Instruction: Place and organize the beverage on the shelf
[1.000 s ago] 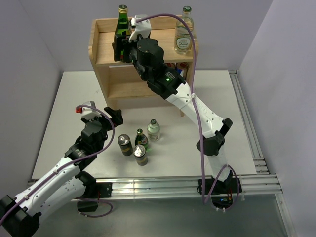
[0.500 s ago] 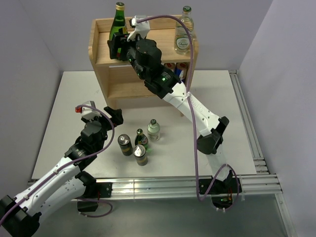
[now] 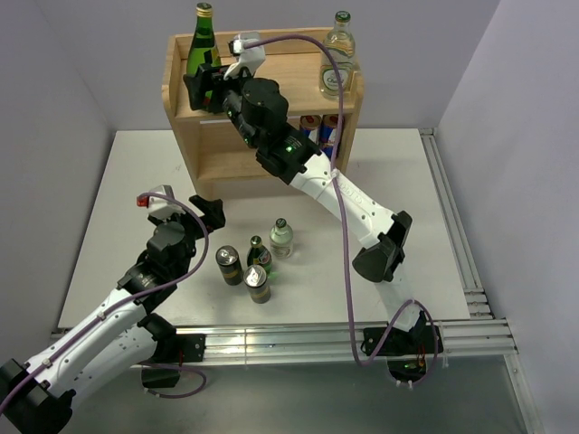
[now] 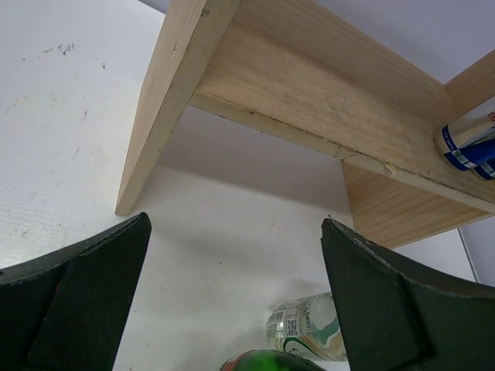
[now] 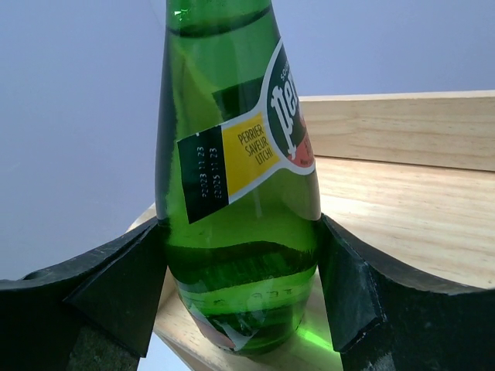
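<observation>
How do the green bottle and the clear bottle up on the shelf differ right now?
The green bottle is dark green glass, at the left end, clamped in the right gripper; the clear bottle is colourless, at the right end, standing free. Both are upright at the shelf top.

White table: shelf, two cans, two bottles.

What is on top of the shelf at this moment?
A green bottle at the left end, held in the right gripper, and a clear bottle at the right end. The right arm covers part of the board between them.
</observation>
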`<state>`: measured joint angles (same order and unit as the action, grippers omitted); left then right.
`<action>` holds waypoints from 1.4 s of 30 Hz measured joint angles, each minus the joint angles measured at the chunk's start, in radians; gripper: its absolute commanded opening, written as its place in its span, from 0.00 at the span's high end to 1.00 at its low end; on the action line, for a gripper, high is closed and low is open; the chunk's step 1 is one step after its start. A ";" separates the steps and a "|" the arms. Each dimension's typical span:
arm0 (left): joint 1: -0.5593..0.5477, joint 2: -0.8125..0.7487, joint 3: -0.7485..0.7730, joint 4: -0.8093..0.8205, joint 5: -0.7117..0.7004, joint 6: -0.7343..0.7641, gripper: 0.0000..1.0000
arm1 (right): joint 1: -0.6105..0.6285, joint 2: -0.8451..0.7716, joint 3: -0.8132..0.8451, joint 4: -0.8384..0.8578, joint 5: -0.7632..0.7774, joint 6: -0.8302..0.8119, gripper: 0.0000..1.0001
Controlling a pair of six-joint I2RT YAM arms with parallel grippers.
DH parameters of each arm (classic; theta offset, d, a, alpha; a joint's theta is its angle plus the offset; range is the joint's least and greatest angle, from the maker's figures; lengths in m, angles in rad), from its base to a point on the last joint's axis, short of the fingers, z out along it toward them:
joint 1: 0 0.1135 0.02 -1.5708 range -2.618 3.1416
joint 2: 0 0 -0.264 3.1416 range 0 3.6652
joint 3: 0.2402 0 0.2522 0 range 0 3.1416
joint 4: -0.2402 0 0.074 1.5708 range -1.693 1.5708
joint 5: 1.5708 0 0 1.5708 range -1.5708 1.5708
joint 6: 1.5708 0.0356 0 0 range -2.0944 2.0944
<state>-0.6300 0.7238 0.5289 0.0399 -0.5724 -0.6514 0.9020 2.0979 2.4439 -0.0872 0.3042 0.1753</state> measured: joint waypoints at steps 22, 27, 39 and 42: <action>0.000 -0.009 -0.002 0.001 0.000 -0.008 0.01 | 0.042 -0.024 -0.190 0.279 0.028 -0.166 1.00; 0.000 -0.009 -0.002 0.001 0.000 -0.016 0.01 | 0.045 -0.037 -0.241 0.344 0.027 -0.177 1.00; 0.000 -0.009 -0.002 0.001 0.000 -0.018 0.01 | 0.048 -0.035 -0.246 0.356 0.036 -0.185 0.31; 0.000 -0.010 -0.002 0.001 0.000 -0.019 0.01 | 0.048 -0.035 -0.246 0.356 0.039 -0.183 0.18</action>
<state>-0.6300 0.7143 0.5270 0.0406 -0.5724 -0.6701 0.9504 2.0624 2.1983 0.2687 0.3435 -0.0078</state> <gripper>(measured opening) 0.994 0.795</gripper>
